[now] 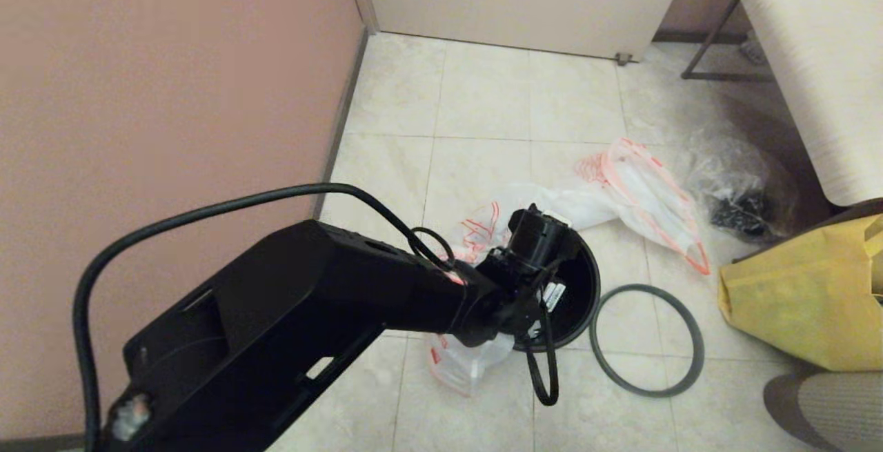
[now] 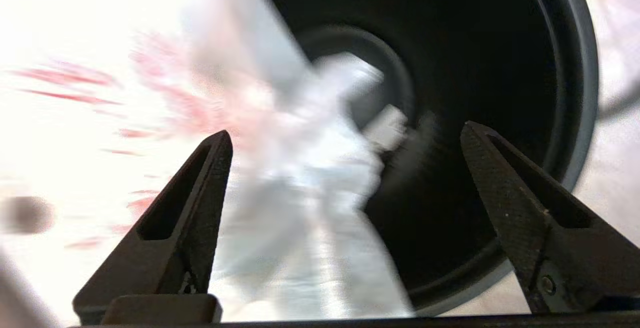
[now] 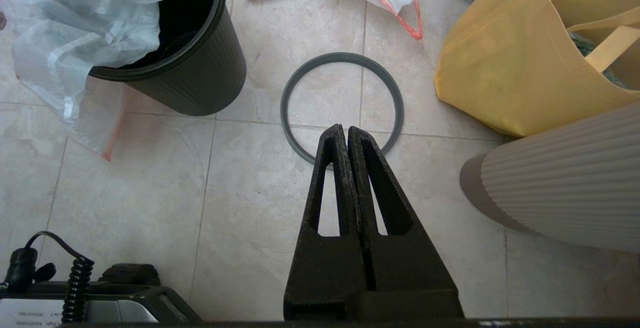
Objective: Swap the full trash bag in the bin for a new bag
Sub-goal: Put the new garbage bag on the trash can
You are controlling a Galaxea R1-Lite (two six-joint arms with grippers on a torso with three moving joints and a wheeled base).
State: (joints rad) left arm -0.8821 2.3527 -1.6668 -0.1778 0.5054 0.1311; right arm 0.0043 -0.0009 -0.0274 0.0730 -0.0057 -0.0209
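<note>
Head view shows the left end effector point(image 1: 545, 259) hanging over the mouth of the bin point(image 1: 583, 300). Its two fingers point(image 2: 200, 193) are spread wide apart and hold nothing. The new bag point(image 3: 75, 32) is partly in the bin. Some of it is pushed down inside, and the rest spills over the rim onto the floor. It is thin and white, with red letters on it, and it looks soft and crumpled.

I think the step now is fitting the new bag into the bin. Next, the bag's edge needs to be spread all around the rim, and then the grey hoop point(image 3: 342, 107) can go on top to hold it. The hoop lies flat on the floor just beside the bin.

The full bag point(image 1: 645, 197) is already out. It lies on the floor behind the bin, white with an orange band.

The right end effector point(image 3: 347, 132) waits outside the head view, pinched closed with nothing in it.
</note>
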